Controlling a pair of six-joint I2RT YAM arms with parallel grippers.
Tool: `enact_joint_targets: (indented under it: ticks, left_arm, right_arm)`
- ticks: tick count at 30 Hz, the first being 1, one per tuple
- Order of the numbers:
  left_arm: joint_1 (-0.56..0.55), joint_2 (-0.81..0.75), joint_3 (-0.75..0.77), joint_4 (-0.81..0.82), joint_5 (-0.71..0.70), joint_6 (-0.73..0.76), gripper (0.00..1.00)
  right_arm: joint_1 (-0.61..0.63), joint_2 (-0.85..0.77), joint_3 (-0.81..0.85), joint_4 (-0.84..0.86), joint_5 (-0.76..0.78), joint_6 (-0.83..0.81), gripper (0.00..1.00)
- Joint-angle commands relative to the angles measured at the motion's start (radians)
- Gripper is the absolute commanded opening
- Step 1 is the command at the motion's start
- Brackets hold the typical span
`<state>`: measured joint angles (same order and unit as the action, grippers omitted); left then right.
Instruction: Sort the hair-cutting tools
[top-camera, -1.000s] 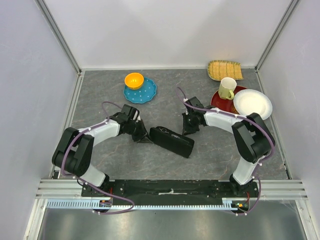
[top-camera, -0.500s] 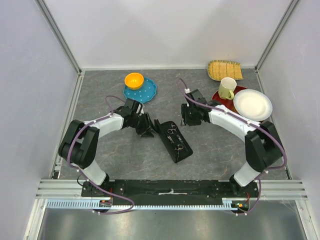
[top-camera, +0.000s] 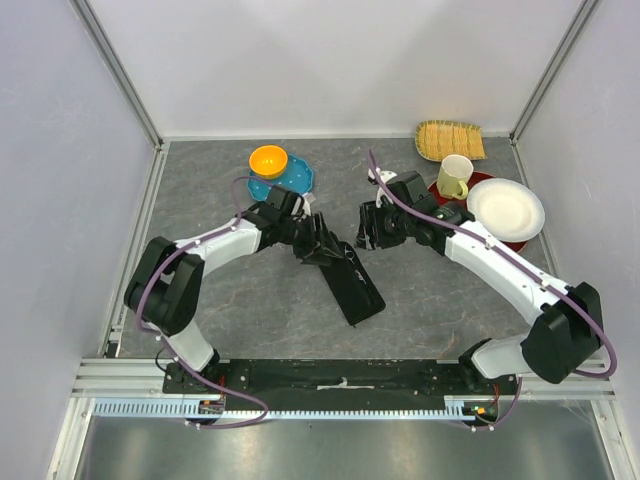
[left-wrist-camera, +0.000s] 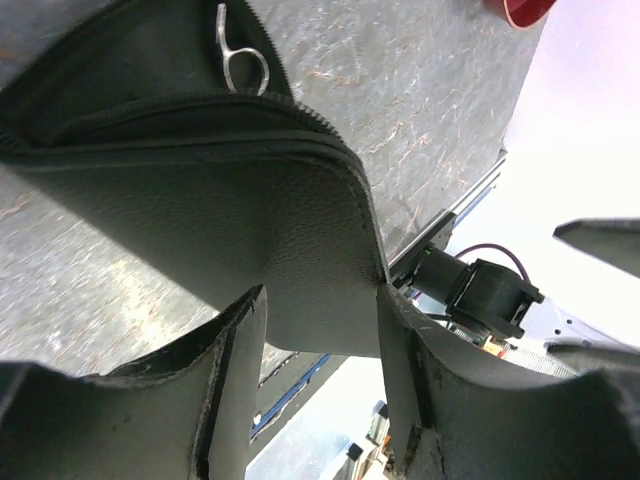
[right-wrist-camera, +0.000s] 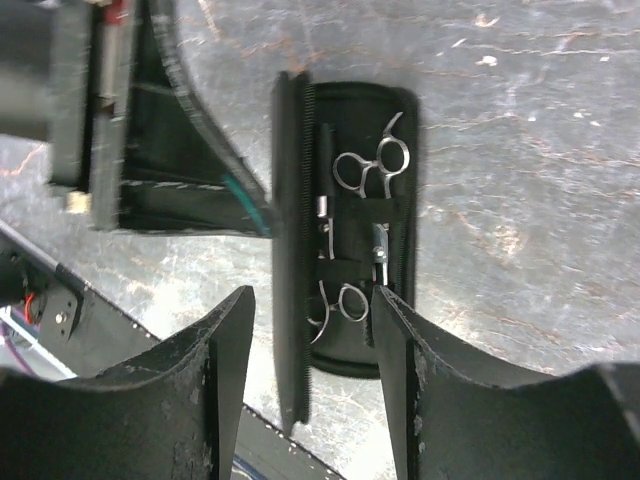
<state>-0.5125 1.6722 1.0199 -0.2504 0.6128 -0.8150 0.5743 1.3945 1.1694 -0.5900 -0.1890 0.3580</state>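
- Hair-cutting tools (right-wrist-camera: 372, 160) sit near the middle of the grey table (top-camera: 250, 300), tucked inside an open black case (top-camera: 358, 290) that lies between the two arms.
- In the overhead view the case runs diagonally, from far-left to near-right. Its cover (left-wrist-camera: 300, 230) is raised along one long side.
- At the case's far-left end is the left gripper (top-camera: 318, 240), jaws apart on the outer side of the raised cover and not visibly pinching it.
- Just beside that same end hovers the right gripper (top-camera: 368, 235), jaws apart and empty. Its wrist camera looks straight down into the pockets.
- From there the tools lie ahead of and below the jaws, and their long axis runs roughly in line with the fingers. A closing pinch would therefore cross a tool's narrow width.
- The right arm looks the better placed to pick, since the left is occupied with the cover.
- Of the two pairs, the upper scissors (right-wrist-camera: 375, 165) show their rings toward the far end of the case in that wrist view. The blades are sheathed and point back toward the gripper.
- Turned the other way, the lower scissors (right-wrist-camera: 340, 305) have their rings nearest the jaws and their blades pointing away.
- Both pairs lie along the case's length.
- Any combs cannot be made out against the black lining.
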Motion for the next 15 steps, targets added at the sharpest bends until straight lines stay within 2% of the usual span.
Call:
enact_joint_targets:
  ticks: [1, 11, 15]
  left_arm:
    - [-0.034, 0.078, 0.054, 0.046, -0.001, -0.03, 0.56]
    - [-0.041, 0.173, 0.098, 0.008, -0.033, 0.011, 0.56]
    - [-0.043, 0.181, 0.115, -0.018, -0.058, 0.043, 0.61]
  right_arm:
    - [0.038, -0.008, -0.02, 0.002, -0.066, -0.044, 0.59]
    - [0.061, 0.07, -0.142, 0.065, 0.003, -0.021, 0.59]
    - [0.061, 0.107, -0.197, 0.088, 0.037, -0.024, 0.59]
